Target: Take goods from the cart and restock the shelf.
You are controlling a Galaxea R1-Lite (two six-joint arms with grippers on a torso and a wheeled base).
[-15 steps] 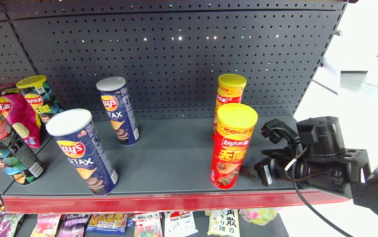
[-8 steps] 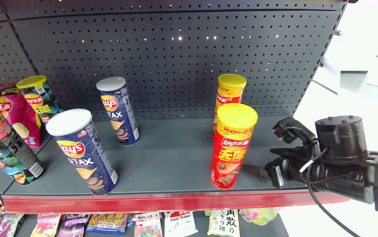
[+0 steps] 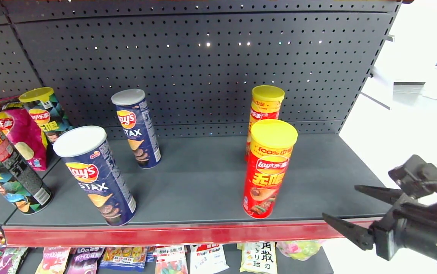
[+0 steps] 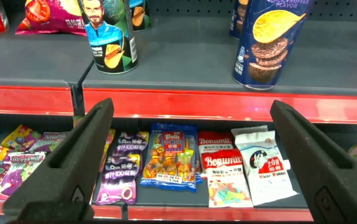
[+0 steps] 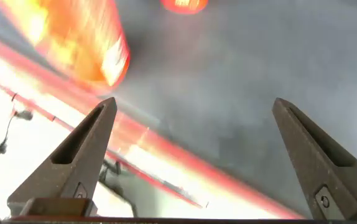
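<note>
As the shelf [image 3: 203,179] stands: dark deck, pegboard [image 3: 203,68] back, red lip [image 3: 165,234] along the near edge. There is a wide bare gap mid-deck and more bare deck at the right end.

Cans, all upright:
- blue can [image 3: 94,175] near the lip, left of centre
- second blue can [image 3: 136,127] farther back
- red can [image 3: 268,171] near the lip, right of centre
- second red can [image 3: 266,104] just behind the red can; can't tell if they touch
- dark cans [image 3: 7,171] and a pink bag [image 3: 20,135] at the far left

Right gripper [image 3: 339,201]: off the shelf's near right corner, well apart from the red can. Jaws are spread wide with nothing between them. Its wrist view looks at the lip and bare deck, with the red can blurred at the edge.

Left gripper [image 4: 191,106]: jaws wide apart, empty. It sits low in front of the shelf's left part, facing the lip and the snack bags [image 4: 178,165] below it.

Step, my read: between placements. The red can looks set down and both grippers are empty, so a fetch from the cart is due.

What the next move calls for:
- grab a can mid-body and keep it upright
- clear the lip on the way in
- set it in the mid gap or at the right end

Risk: the near cans are tall and narrow, so a brush from a finger could tip one.
</note>
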